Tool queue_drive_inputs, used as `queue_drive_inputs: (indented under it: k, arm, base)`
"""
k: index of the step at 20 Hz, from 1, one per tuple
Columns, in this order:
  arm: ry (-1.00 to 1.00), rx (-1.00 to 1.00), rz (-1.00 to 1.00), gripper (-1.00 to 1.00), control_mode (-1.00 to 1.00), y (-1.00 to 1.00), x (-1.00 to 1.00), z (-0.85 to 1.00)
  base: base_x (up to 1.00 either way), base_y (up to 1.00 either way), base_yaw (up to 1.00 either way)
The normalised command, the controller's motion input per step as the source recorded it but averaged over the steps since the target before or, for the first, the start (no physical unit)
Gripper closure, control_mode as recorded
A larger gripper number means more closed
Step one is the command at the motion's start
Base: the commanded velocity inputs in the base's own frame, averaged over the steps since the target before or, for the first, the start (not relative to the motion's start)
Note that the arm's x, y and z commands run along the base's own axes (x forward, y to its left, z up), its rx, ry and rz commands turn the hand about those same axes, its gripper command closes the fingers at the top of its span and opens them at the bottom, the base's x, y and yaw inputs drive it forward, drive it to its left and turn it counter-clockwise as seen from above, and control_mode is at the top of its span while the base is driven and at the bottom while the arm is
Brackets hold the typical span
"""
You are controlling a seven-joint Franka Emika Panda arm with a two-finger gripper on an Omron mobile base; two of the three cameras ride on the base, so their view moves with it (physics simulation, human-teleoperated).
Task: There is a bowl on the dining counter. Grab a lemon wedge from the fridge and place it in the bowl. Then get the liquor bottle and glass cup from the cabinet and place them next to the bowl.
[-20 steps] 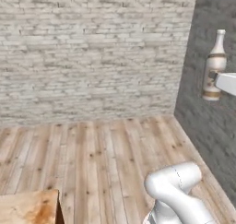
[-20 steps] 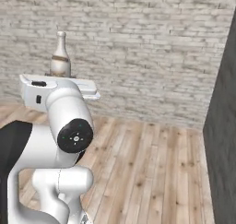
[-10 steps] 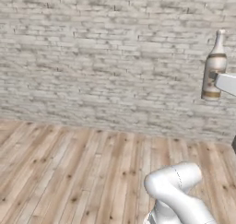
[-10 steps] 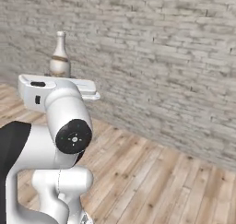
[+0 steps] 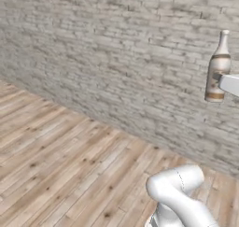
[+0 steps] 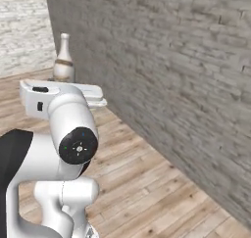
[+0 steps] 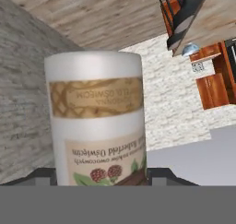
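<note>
**Gripper carrying bottle, brick wall behind**

Gripper point(image 7: 99, 174) clamped on the liquor bottle point(image 7: 97, 121), which sits between the finger tips at frame bottom. Left base view: bottle point(image 5: 218, 68) upright at right edge, against grey brick wall point(image 5: 107, 58). Right base view: bottle point(image 6: 63, 59) upper left, above plank floor point(image 6: 147, 183)

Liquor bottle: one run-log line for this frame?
phase: carry | pincer: shut on liquor bottle | bottle: upright, in air | surroundings: brick wall, wood floor
</note>
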Motion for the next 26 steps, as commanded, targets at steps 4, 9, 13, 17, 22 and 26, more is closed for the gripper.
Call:
queue_drive_inputs:
  k: [4,9,13,17,22,26]
  arm:
    - [0.00,0.00,0.00,1.00,1.00,0.00,0.00,0.00]
    - [0.00,0.00,0.00,1.00,1.00,0.00,0.00,0.00]
    - [0.00,0.00,0.00,1.00,1.00,0.00,0.00,0.00]
    - [0.00,0.00,0.00,1.00,1.00,0.00,0.00,0.00]
    - [0.00,0.00,0.00,1.00,1.00,0.00,0.00,0.00]
    - [0.00,0.00,0.00,1.00,1.00,0.00,0.00,0.00]
  base:
    - [1.00,0.00,0.71]
    - [1.00,0.00,0.71]
    - [1.00,0.00,0.70]
    - [1.00,-0.06,0.53]
    - [1.00,-0.38,0.17]
    - [1.00,-0.48,0.08]
